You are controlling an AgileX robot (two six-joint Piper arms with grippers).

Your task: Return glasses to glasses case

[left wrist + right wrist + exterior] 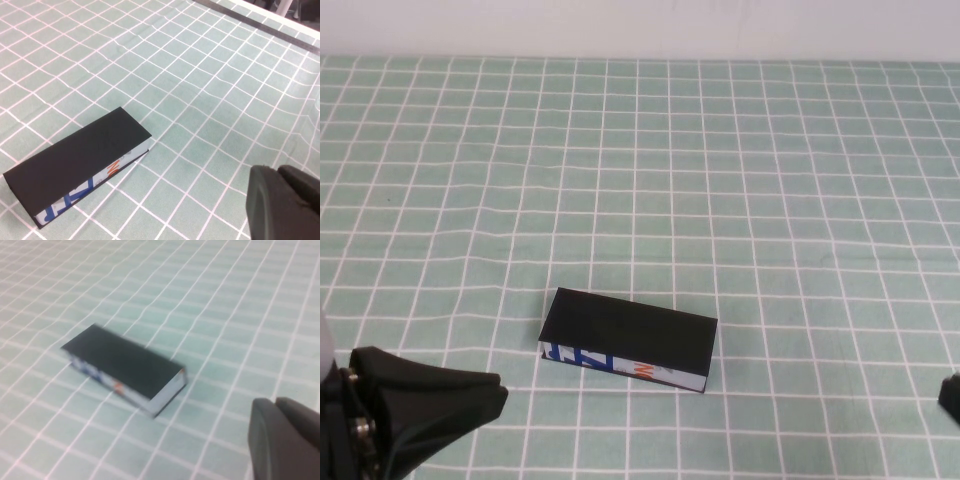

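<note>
A: Locating the glasses case [628, 339]: matte black box, flap down, lying near the front of the green checked counter [740, 180]. No glasses visible.

B: End effectors?

A: Left end effector [282, 202] parked front-left, opening cannot be told. Right end effector [285, 440] front-right, closed, holding nothing.

B: Risk?

A: Smooth, light box; a push on the flap could probably slide it across the wrinkled cloth.

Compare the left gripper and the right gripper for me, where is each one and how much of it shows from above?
From above, the left gripper fills the near left corner of the green checked cloth, close to the glasses case; the right gripper is only a sliver at the near right edge, farther from it. Both are black, touch nothing and hold nothing. The case lies shut between them; no glasses show.
</note>
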